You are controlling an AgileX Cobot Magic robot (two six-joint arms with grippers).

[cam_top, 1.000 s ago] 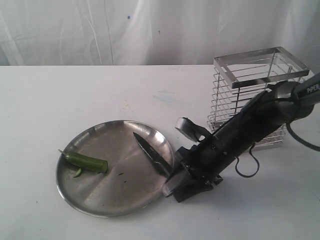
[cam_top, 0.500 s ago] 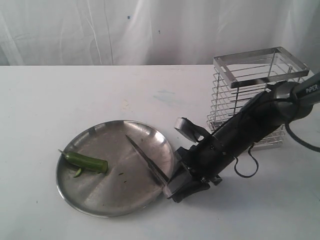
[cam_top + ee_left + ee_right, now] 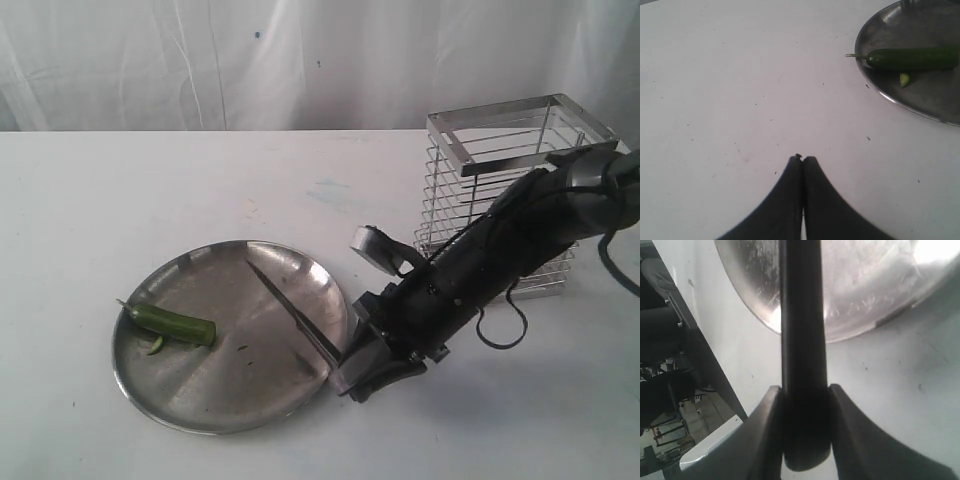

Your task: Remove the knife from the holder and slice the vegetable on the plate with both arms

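Since slicing needs the edge above the food, the right claw clamps the knife by its black handle, blade reaching ahead over the plate. The vegetable lies beyond the tip, untouched. The left claw, pinched shut and empty, hovers over the table short of the vegetable, probably to steady it.

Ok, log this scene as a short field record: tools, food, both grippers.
plate: round shiny steel, on white table
knife: long, dark blade, black handle; blade slants over plate
right gripper: shut on knife handle
left gripper: shut, empty, beside plate
vegetable: slender green pod on plate, small cut piece beside it
holder: tall silvery wire basket, upright
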